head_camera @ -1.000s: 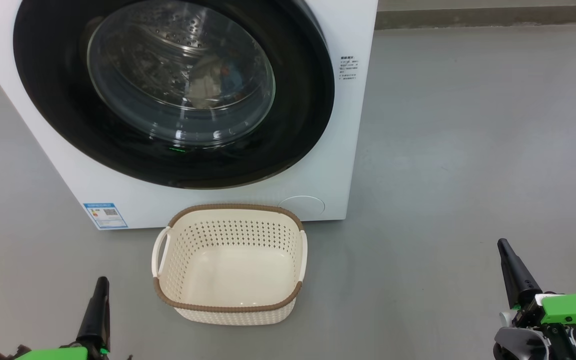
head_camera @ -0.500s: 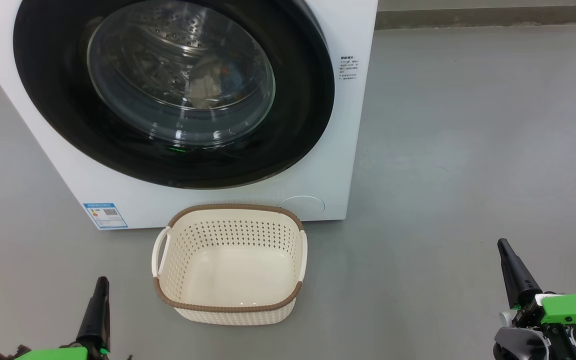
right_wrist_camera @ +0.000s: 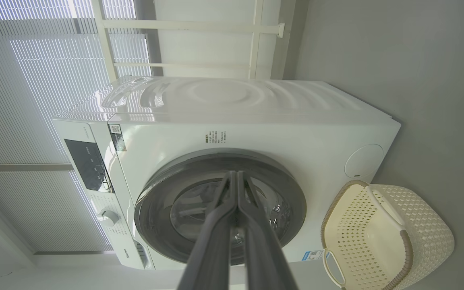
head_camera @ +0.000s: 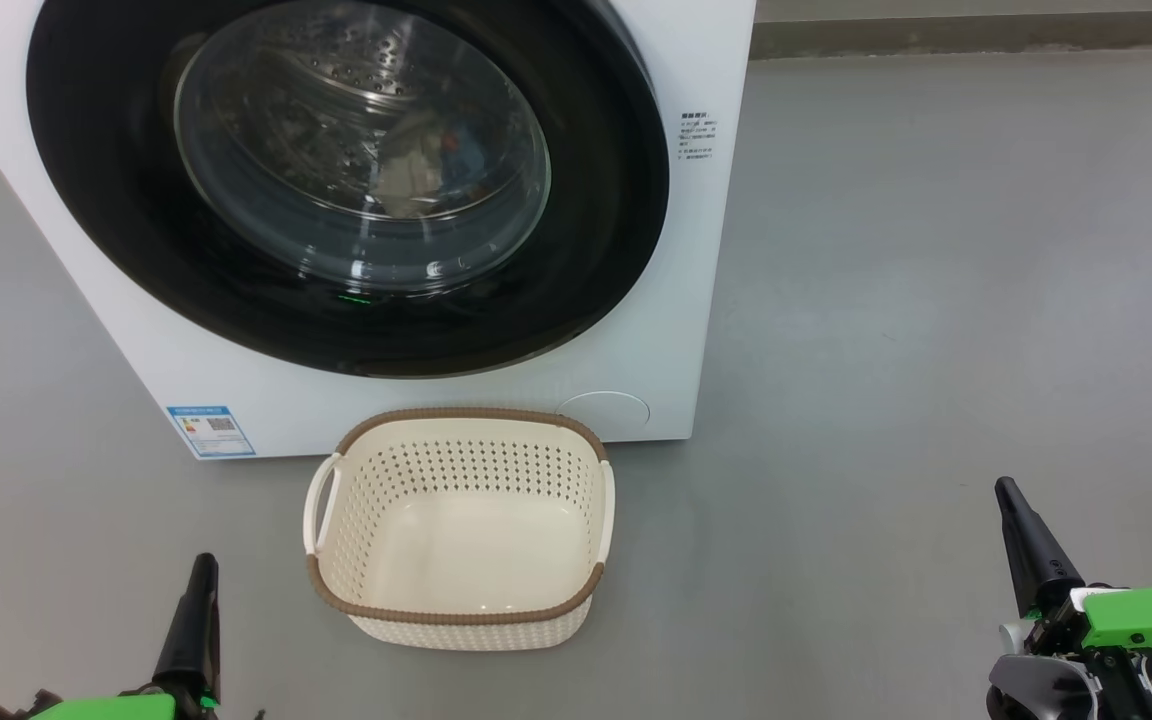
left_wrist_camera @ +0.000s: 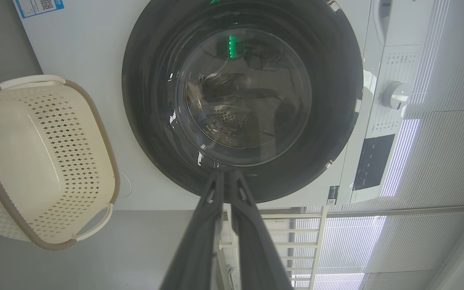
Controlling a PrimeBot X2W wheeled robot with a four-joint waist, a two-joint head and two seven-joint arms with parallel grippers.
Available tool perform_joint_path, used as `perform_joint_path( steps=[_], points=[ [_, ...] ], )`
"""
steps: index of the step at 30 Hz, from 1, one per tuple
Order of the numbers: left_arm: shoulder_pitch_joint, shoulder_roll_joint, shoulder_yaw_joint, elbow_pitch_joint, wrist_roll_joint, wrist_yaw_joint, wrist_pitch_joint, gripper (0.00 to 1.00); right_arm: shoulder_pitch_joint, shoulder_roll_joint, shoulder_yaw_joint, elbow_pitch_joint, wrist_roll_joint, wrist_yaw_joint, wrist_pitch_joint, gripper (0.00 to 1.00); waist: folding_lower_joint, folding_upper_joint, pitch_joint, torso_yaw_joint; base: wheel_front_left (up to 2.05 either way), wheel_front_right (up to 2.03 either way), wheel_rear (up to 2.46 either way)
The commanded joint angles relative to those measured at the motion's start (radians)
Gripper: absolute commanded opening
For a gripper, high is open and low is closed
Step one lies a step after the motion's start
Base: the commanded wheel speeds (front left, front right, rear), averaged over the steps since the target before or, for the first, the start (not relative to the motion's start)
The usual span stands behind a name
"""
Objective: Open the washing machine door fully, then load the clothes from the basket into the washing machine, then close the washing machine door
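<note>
The washing machine door (head_camera: 596, 200) sits shut at upper left, the basket (head_camera: 456, 415) below it, with the left gripper (head_camera: 203, 565) lower left and the right gripper (head_camera: 1008, 492) lower right, both with fingers pressed together.

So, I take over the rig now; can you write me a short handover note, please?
The left gripper is shut and holds nothing, low at the left. The right gripper is the same, low at the right. The basket stands empty on the floor before the washer. The clothes lie inside it, dim behind the glass of the door, which looks closed. Done: loading, and closing as it seems. Left: perhaps only to check that the door is fully shut.
</note>
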Motion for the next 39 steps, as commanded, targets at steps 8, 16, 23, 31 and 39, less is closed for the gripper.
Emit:
perform_joint_path(
  steps=[8, 16, 23, 31, 39],
  points=[
    [-0.036, 0.009, 0.032, -0.031, -0.008, 0.001, 0.007, 0.00, -0.040, -0.010, 0.018, -0.024, 0.001, 0.002, 0.005, 0.00, 0.0000, 0.0000, 0.000, 0.000, 0.00, 0.00, 0.00],
    [-0.036, 0.009, 0.032, -0.031, -0.008, 0.001, 0.007, 0.00, -0.040, -0.010, 0.018, -0.024, 0.001, 0.002, 0.005, 0.00, 0.0000, 0.0000, 0.000, 0.000, 0.00, 0.00, 0.00],
    [-0.036, 0.009, 0.032, -0.031, -0.008, 0.001, 0.007, 0.00, -0.040, -0.010, 0.018, -0.024, 0.001, 0.002, 0.005, 0.00, 0.0000, 0.0000, 0.000, 0.000, 0.00, 0.00, 0.00],
    [-0.036, 0.009, 0.032, -0.031, -0.008, 0.001, 0.007, 0.00, -0.040, -0.010, 0.018, -0.024, 0.001, 0.002, 0.005, 0.00, 0.0000, 0.0000, 0.000, 0.000, 0.00, 0.00, 0.00],
    [-0.036, 0.009, 0.032, -0.031, -0.008, 0.001, 0.007, 0.00, -0.040, -0.010, 0.018, -0.024, 0.001, 0.002, 0.005, 0.00, 0.0000, 0.0000, 0.000, 0.000, 0.00, 0.00, 0.00]
  ],
)
